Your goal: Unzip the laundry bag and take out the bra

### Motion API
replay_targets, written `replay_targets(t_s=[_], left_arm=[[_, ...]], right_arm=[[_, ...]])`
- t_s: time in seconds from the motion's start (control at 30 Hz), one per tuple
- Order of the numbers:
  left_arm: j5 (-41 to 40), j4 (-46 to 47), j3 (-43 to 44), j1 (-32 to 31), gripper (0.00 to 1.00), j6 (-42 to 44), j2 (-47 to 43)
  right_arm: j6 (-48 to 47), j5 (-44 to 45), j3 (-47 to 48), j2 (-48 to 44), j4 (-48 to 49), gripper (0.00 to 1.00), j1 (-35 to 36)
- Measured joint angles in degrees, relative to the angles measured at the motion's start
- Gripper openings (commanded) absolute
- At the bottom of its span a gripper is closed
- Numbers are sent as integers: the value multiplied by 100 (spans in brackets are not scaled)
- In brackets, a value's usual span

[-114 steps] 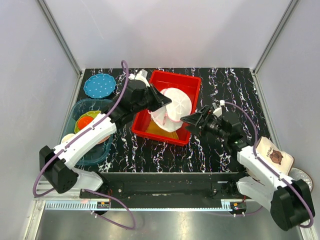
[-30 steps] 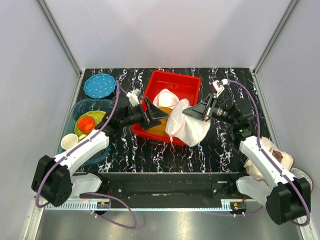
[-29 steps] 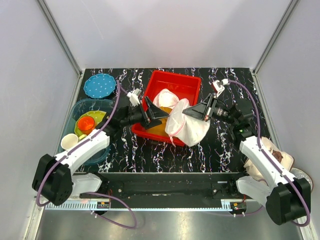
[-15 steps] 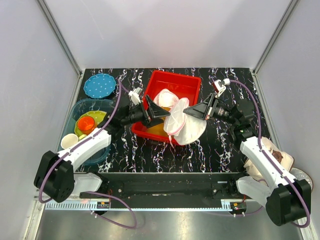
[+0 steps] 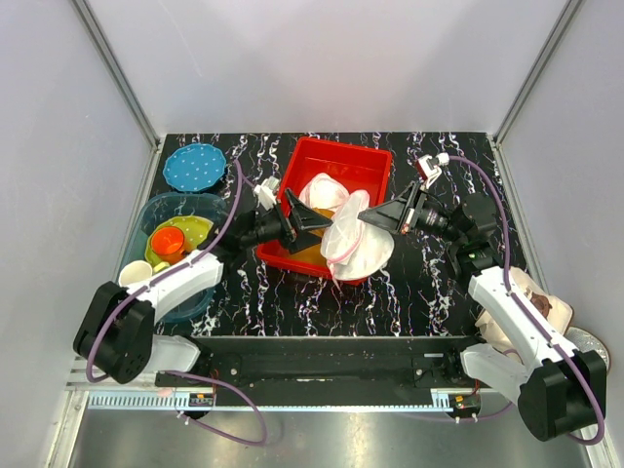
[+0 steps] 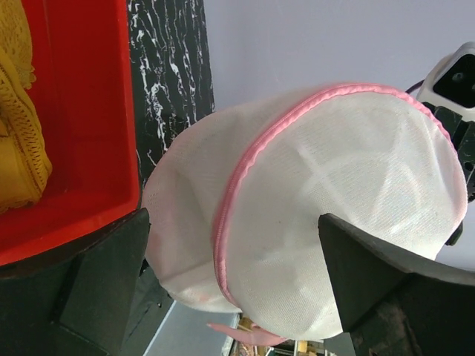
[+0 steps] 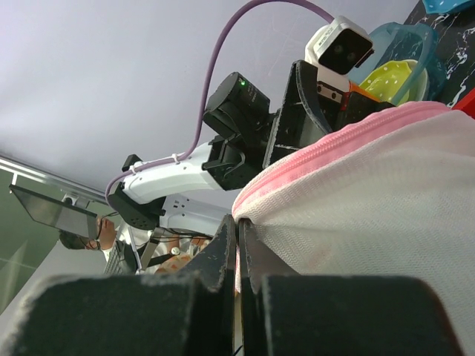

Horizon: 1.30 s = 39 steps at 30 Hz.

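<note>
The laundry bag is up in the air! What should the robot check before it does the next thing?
1. Grip on the laundry bag: ok, the right jaws are shut on its pink edge.
2. Room for the left jaws: ok, they are wide open, facing the bag.
3. The zipper undone: not ok, it looks closed along the pink line.
4. Finding the zipper pull: cannot tell; a pink tab hangs below the bag.
5. Getting the bra out: not ok, none shows outside the bag.
</note>
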Motion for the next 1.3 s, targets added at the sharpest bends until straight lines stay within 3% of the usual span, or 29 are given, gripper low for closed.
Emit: replay_targets(t_s=[0.27, 0.43, 0.5, 0.53, 0.63, 0.67, 0.73, 0.77, 0.8, 0.87, 0.9, 1.07, 1.2, 1.3], left_arm=[[177, 1742, -485, 4, 99, -1150, 514], [229, 2260, -501, 4, 96, -1598, 680], [229, 2422, -501, 15, 87, -1720, 680], [225, 2483, -501, 28, 68, -1786, 680], [221, 2675, -505, 42, 35, -1952, 673], [219, 2726, -511, 42, 13, -1974, 658], [177, 2677, -553, 61, 0, -1985, 557], [133, 2632, -566, 87, 0, -2006, 492], [85, 2468, -566, 109, 0, -1954, 393], [-79, 2046, -562, 138, 0, -1784, 125], [-190, 1738, -529, 151, 0, -1650, -24], [-734, -348, 260, 120, 0, -697, -544], [-1338, -1858, 1075, 39, 0, 9, -911], [-1847, -2651, 1521, -31, 0, 321, -1029]], right_arm=[[42, 7, -101, 2, 168, 0, -9], [116, 7, -208, 24, 282, 0, -11], [151, 4, -229, 42, 330, 0, -11], [157, 7, -238, 50, 358, 0, -11], [170, 13, -273, 74, 407, 0, -11], [166, 17, -291, 79, 404, 0, -13], [101, 33, -321, 81, 334, 0, -39], [20, 37, -321, 76, 227, 7, -61], [-70, 50, -323, 70, 103, 22, -87], [-459, 181, -275, 7, -612, 42, -136], [-680, 295, -210, -28, -1058, 57, -151], [-2124, 1370, 726, -129, -3731, 60, -142], [-2973, 2210, 1637, -361, -4962, 60, -90], [-3335, 2669, 2061, -518, -5359, 59, 332]])
